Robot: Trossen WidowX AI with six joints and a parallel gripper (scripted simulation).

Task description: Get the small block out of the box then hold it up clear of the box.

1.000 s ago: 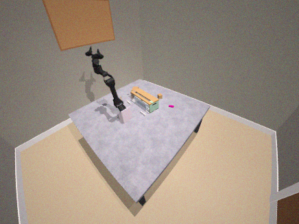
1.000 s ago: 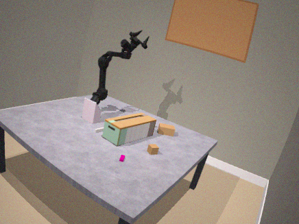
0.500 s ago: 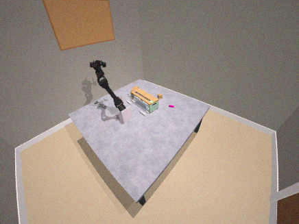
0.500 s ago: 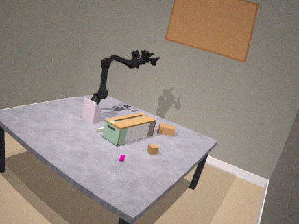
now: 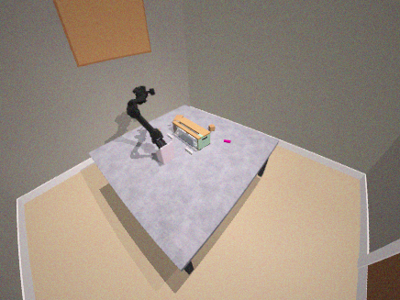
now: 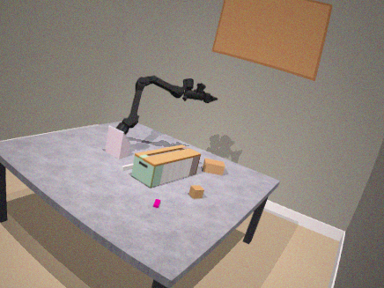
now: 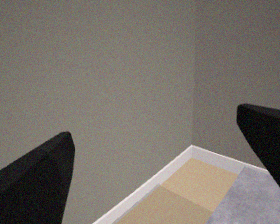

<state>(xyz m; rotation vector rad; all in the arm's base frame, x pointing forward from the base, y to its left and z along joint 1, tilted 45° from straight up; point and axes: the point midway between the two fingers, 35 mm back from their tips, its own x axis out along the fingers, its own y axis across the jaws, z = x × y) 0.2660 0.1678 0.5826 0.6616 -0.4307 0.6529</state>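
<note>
Top view, L to R: corkboard-like orange panel (image 5: 103, 29) (image 6: 273, 30) is up on the wall. Black WidowX arm (image 5: 146, 125) (image 6: 135, 100) rises behind a pale pink upright panel (image 5: 166, 155) (image 6: 116, 143) on the grey table (image 5: 183, 194) (image 6: 88, 173) (image 7: 252, 200). Its gripper (image 5: 140, 90) (image 6: 215, 99) (image 7: 155, 126) is up in the air, well apart from the box, open w/ nothing btwn the fingers. The spread shows best in the wrist view: one finger each side, w/ wall, white skirting (image 7: 167, 170), floor (image 7: 200, 175) & a bit of table btwn; no box in that view. Ext. view has the gripper side-on, roughly level.

Next, the orange-topped box (image 5: 205, 142) (image 6: 144, 173), w/ green end wall. Top view gets the clear front & a short white strip (image 5: 189, 150) by it; ext. view gets the whitish ribbed back instead. An orange block (image 5: 178, 117) (image 6: 214, 166) near the far end is mostly hidden from the top, plain in ext. Brown cube (image 5: 211, 127) (image 6: 196, 192) sits behind the box.

Rightmost in top view: small magenta block (image 5: 227, 141) (image 6: 157, 203), on the table outside the box, near the green end, not held. Prob. the task's block; shelf contents too small to tell.
</note>
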